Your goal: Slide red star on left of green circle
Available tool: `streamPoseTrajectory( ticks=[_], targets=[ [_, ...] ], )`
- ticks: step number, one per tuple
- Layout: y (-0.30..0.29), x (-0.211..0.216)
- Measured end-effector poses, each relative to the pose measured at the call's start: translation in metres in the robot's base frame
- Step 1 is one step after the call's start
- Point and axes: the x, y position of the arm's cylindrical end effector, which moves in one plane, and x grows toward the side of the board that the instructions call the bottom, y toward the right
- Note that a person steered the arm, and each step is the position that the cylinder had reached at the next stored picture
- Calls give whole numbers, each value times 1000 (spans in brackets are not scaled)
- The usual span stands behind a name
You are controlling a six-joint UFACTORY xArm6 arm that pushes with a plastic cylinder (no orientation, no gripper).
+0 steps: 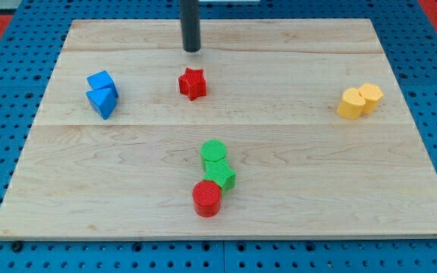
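Observation:
The red star (192, 83) lies on the wooden board, above and left of centre. The green circle (213, 150) sits lower, near the middle, touching a green star-like block (221, 175) just below it. My tip (193, 49) is at the end of the dark rod, just above the red star in the view, with a small gap between them. The red star is well above and slightly left of the green circle.
A red cylinder (206, 199) touches the green block from below. Two blue blocks, a cube (101, 81) and a wedge (102, 101), sit at the view's left. Two yellow blocks (359, 101) sit at the right. The board edge (226, 238) runs along the bottom.

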Motion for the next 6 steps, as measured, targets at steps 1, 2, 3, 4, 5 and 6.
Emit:
streamPoseTrajectory(
  ticks=[1, 2, 3, 4, 5, 6],
  targets=[
    [29, 76],
    [-12, 113],
    [10, 73],
    [-6, 136],
    [3, 192],
    [-4, 204]
  ],
)
